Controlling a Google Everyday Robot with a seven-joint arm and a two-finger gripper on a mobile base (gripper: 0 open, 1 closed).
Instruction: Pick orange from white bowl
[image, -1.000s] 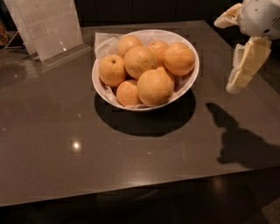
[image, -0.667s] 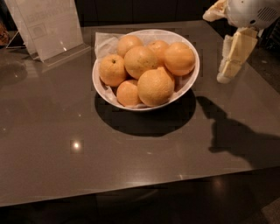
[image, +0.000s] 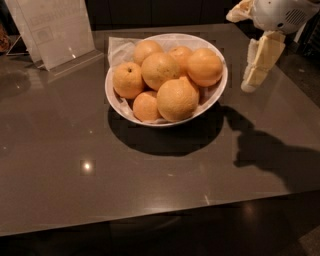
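Observation:
The white bowl (image: 216, 96) stands on the dark table, lined with crumpled white paper and filled with several oranges. The orange (image: 204, 66), smooth and deep orange, lies at the bowl's right rear. Two paler dimpled oranges (image: 177, 99) sit in the middle and front, and a smaller one with a dark stem dot (image: 127, 80) sits at the left. My gripper (image: 248, 86) hangs at the upper right, just outside the bowl's right rim, pointing down, well above the table and holding nothing.
A clear acrylic sign holder (image: 55, 30) stands at the back left. The arm's shadow (image: 270, 150) falls on the table right of the bowl. The table's front edge (image: 150, 220) runs across the bottom. The floor drops off at the far right.
My gripper has moved left, closer to the bowl's right rim. The bowl and oranges have not moved.

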